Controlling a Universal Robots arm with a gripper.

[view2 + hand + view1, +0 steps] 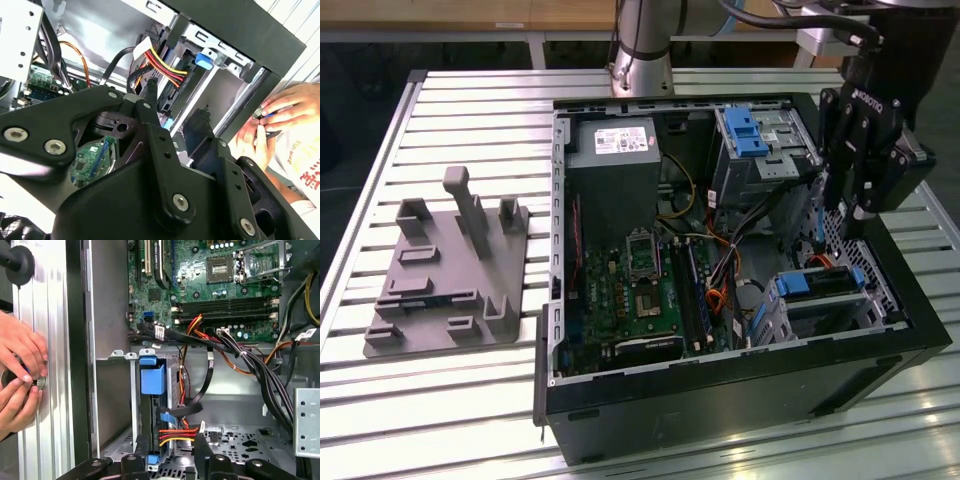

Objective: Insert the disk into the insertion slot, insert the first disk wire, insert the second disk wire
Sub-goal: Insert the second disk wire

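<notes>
a person's hands (20, 372) sit at the outer edge of the case (77, 315), well off the pincer (170, 442); the disk (152, 379) sits in the insertion slot (825, 318) just ahead of it, red-and-yellow wire (177, 429) at its end. pincer wide, empty. wire-seating seems in hand; it calls for square alignment.

It looked like a robotics lab: a slatted metal desk (450, 420) carried an opened computer case (720, 412), a grey fixture plate (430, 300) at left, and the robot arm's base (642, 45) at top centre.
</notes>
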